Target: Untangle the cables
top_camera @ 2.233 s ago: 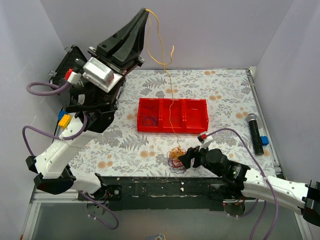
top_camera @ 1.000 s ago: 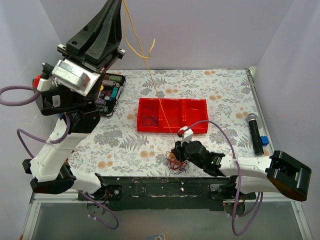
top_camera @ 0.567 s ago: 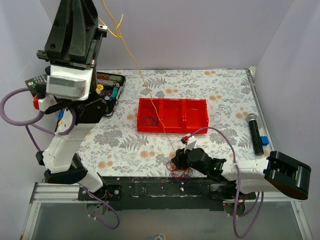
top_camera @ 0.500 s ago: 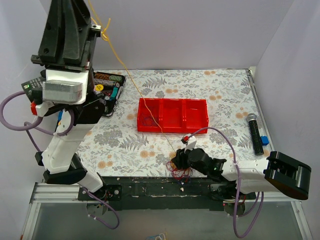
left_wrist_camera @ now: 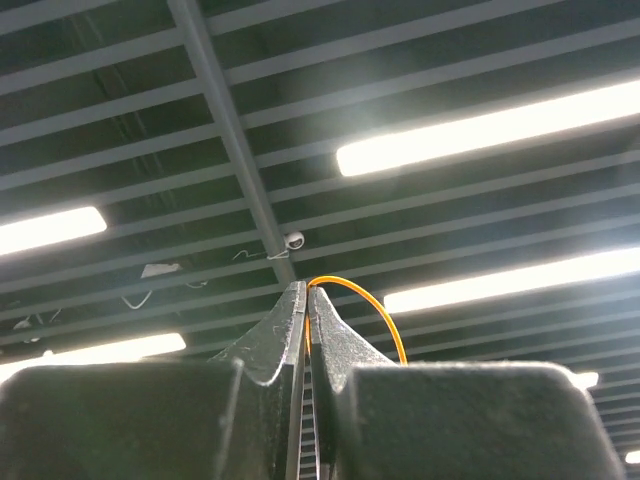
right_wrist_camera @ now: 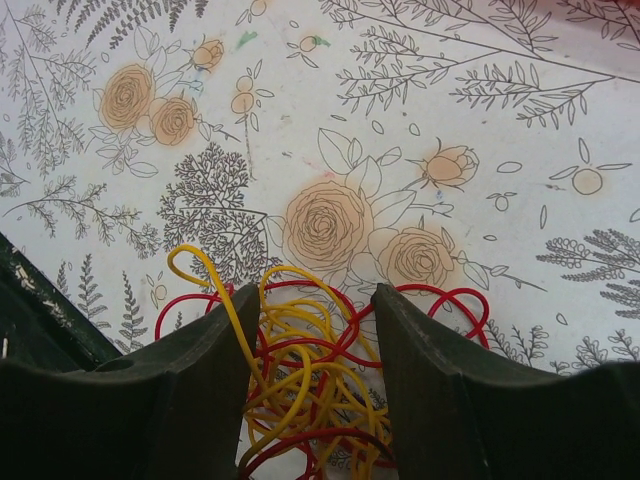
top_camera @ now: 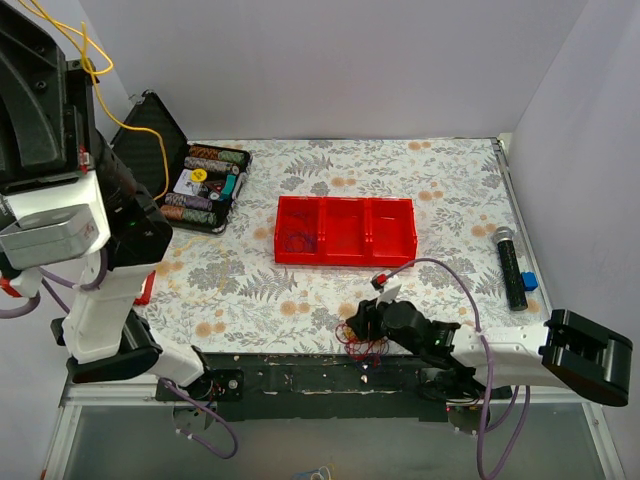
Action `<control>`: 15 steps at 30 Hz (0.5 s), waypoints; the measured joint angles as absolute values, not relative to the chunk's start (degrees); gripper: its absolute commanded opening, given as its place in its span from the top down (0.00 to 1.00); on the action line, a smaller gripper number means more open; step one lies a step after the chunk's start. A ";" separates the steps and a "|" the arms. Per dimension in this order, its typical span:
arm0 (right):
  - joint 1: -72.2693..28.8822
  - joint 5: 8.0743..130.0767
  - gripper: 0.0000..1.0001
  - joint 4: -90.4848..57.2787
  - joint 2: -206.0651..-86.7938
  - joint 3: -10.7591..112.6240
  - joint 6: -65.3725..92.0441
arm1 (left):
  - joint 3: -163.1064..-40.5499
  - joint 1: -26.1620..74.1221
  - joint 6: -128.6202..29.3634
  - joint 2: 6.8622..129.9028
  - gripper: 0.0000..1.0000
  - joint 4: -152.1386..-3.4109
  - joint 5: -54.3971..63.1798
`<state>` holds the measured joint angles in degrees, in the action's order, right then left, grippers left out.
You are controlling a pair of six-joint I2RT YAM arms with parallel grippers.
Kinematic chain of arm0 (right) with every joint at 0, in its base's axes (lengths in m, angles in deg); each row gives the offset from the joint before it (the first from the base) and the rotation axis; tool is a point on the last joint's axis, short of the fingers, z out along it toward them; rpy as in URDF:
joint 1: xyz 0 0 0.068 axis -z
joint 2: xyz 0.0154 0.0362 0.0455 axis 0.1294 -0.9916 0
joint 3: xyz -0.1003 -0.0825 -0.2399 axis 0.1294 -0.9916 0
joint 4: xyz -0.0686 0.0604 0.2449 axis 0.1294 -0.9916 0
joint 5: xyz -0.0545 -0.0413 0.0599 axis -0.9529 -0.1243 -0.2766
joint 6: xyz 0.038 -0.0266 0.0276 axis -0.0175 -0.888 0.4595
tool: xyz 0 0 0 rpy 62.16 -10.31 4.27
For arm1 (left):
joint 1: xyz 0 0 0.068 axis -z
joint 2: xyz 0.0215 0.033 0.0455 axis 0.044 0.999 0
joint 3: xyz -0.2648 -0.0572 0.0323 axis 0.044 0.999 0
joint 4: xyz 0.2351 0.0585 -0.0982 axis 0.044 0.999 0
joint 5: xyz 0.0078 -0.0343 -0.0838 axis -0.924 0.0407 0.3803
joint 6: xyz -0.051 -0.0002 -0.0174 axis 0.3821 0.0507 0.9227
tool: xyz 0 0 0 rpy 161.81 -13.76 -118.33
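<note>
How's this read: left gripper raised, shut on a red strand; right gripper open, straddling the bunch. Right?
Not red: the strand in the shut left gripper is yellow-orange, as the left wrist view shows. The right gripper is open, straddling the bunch.

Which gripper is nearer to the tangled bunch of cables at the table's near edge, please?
The right. The right gripper straddles the bunch at the near edge; the left gripper is raised high at far left, pinching one yellow strand.
</note>
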<state>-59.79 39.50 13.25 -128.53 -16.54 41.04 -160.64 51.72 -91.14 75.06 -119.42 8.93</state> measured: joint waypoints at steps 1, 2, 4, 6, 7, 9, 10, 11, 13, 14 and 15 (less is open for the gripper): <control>-59.81 39.35 0.41 12.70 -127.91 -16.67 41.04 | -161.47 51.72 -91.29 75.15 1.00 -119.24 8.58; -59.83 39.26 0.41 12.18 -127.48 -16.67 41.04 | -162.36 51.72 -91.29 75.43 1.00 -119.05 7.97; -59.83 39.13 0.39 10.82 -126.56 -16.67 41.02 | -161.80 51.72 -91.16 74.95 1.00 -118.13 6.44; -59.83 39.04 0.34 8.77 -125.14 -16.52 40.72 | -156.57 51.72 -90.73 72.24 1.00 -117.30 5.17; -59.81 39.04 0.29 7.61 -124.42 -16.36 40.56 | -153.05 51.72 -90.29 70.43 1.00 -116.64 4.73; -59.81 39.09 0.22 4.55 -122.41 -15.53 39.71 | -146.76 51.72 -89.63 67.24 1.00 -115.13 4.14; -59.81 39.09 0.20 3.15 -121.29 -14.88 39.12 | -143.79 51.72 -89.26 65.75 1.00 -114.37 3.94; -59.83 39.09 0.19 1.64 -119.76 -13.87 38.33 | -140.97 51.72 -88.82 64.46 1.00 -113.65 3.79; -59.83 39.09 0.18 -0.04 -117.53 -12.08 37.15 | -136.44 51.72 -88.06 62.47 1.00 -111.59 3.64; -59.83 39.09 0.18 -1.00 -116.29 -10.92 36.48 | -134.50 51.72 -87.67 61.77 1.00 -110.72 3.62; -59.83 39.06 0.18 -1.70 -115.04 -9.81 36.10 | -133.03 51.72 -87.21 61.38 1.00 -109.82 3.59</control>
